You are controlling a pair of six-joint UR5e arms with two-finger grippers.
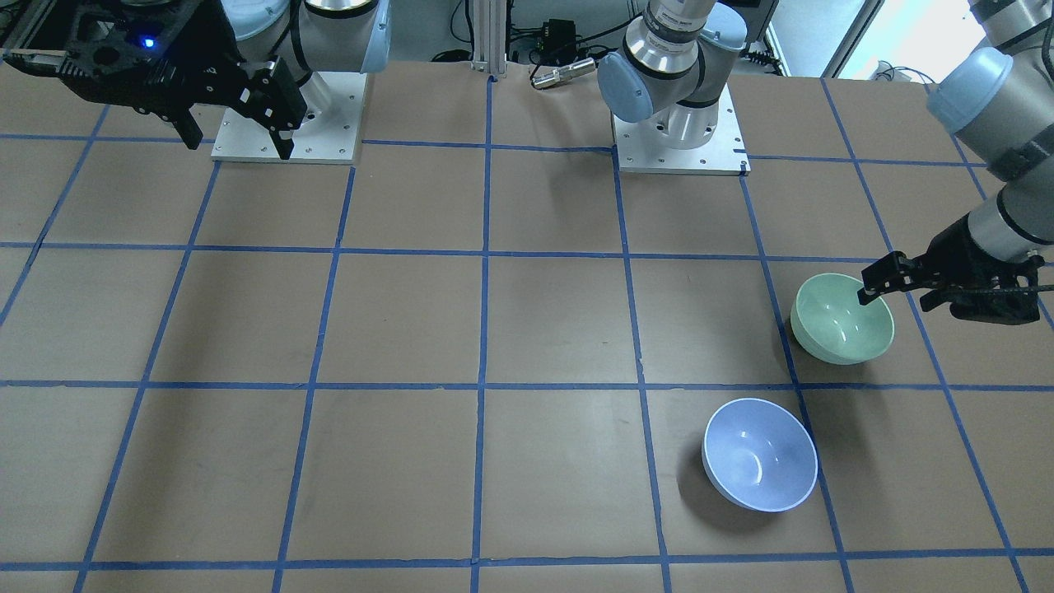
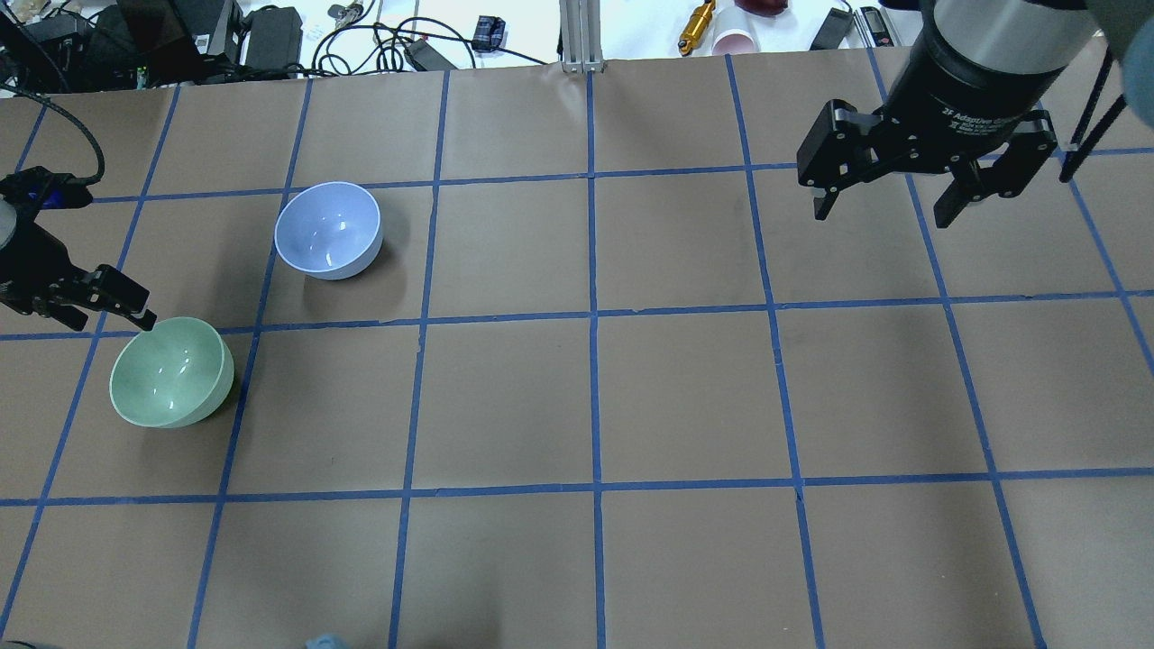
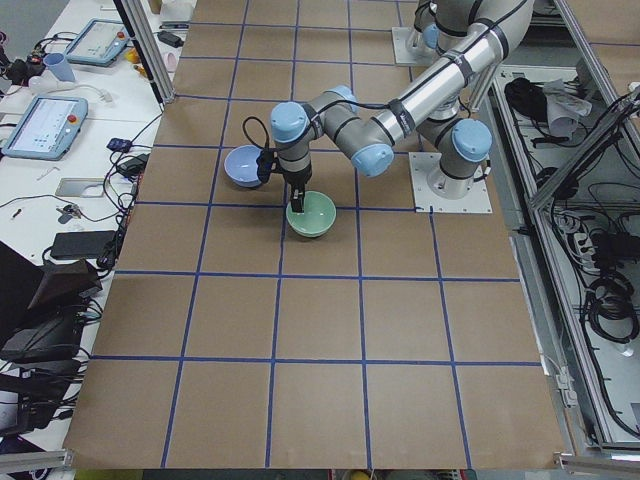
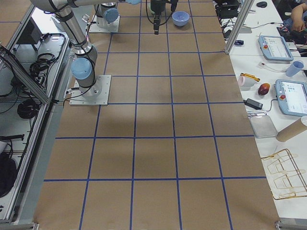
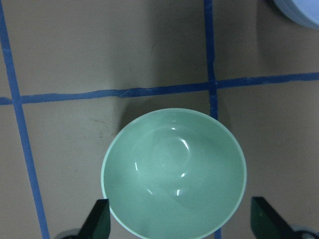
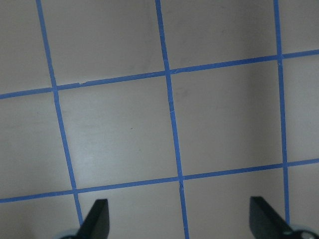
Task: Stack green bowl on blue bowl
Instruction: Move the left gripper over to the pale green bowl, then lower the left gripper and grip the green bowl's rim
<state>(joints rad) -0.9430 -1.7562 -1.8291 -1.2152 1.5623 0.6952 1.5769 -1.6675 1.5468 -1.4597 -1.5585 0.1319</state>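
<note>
Green bowl: pale mint, glossy, lighter rim. Blue bowl: periwinkle, thin white rim. Table: brown, blue tape grid.

White print on the black collar above the right hand: I can read "Adaptive", the rest is too small. Nothing else is legible anywhere.
</note>
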